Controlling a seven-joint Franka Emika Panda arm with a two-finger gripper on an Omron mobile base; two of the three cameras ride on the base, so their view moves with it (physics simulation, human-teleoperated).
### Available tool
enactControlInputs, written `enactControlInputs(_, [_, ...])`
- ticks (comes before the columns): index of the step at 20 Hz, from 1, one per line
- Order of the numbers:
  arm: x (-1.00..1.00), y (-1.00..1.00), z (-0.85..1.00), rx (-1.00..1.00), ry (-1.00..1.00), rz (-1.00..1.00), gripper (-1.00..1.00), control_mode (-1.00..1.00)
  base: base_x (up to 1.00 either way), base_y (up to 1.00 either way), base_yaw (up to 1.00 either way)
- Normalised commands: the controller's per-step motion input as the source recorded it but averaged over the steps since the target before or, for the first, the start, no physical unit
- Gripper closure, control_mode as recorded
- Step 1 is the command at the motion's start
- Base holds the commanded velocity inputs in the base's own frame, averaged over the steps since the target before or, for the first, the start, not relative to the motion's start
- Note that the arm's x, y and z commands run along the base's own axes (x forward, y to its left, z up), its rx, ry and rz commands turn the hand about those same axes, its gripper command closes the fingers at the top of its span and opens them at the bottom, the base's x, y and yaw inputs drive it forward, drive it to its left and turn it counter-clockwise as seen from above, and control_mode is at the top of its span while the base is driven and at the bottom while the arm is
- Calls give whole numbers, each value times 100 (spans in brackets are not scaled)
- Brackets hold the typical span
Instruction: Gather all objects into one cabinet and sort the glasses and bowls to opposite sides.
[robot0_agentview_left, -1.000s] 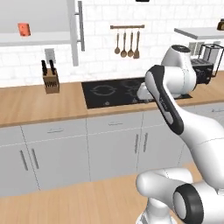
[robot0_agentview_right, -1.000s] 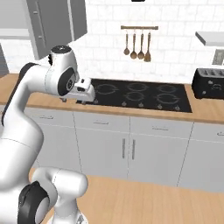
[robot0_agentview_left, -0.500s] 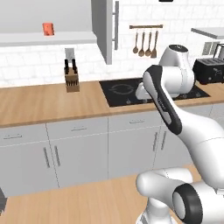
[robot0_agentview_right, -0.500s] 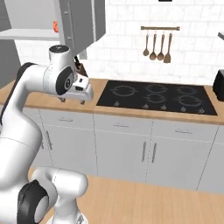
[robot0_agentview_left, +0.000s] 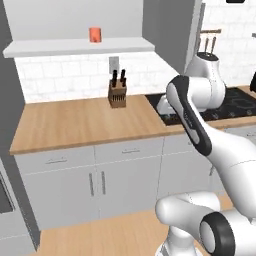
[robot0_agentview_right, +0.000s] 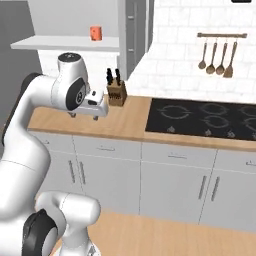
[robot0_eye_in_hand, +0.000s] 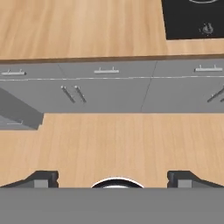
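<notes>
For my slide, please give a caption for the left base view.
Orange-red cup on the white shelf above a knife block on the wooden counter.

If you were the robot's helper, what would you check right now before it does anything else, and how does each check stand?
1. Gripper open with nothing between its fingers: ok.
2. Orange-red cup standing upright on the white shelf: ok.
3. Cabinet door swung open: ok.
4. Knife block stands apart from the arm: ok.
5. Bowl and the other two cups located: cannot tell.
6. Gripper near the cup: not ok, it hangs well below the shelf.
</notes>
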Motion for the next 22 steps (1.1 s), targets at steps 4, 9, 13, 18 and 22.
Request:
enactControlInputs(4, [0, 0, 0, 0, 0, 0, -100, 100, 87, 100, 0])
enactControlInputs(9, [0, 0, 0, 0, 0, 0, -100, 100, 100, 65, 0])
enactControlInputs(13, [0, 0, 0, 0, 0, 0, -100, 100, 100, 16, 0])
enactControlInputs(18, [0, 0, 0, 0, 0, 0, -100, 100, 100, -24, 0])
enactControlInputs(22, [0, 0, 0, 0, 0, 0, -100, 100, 100, -33, 0])
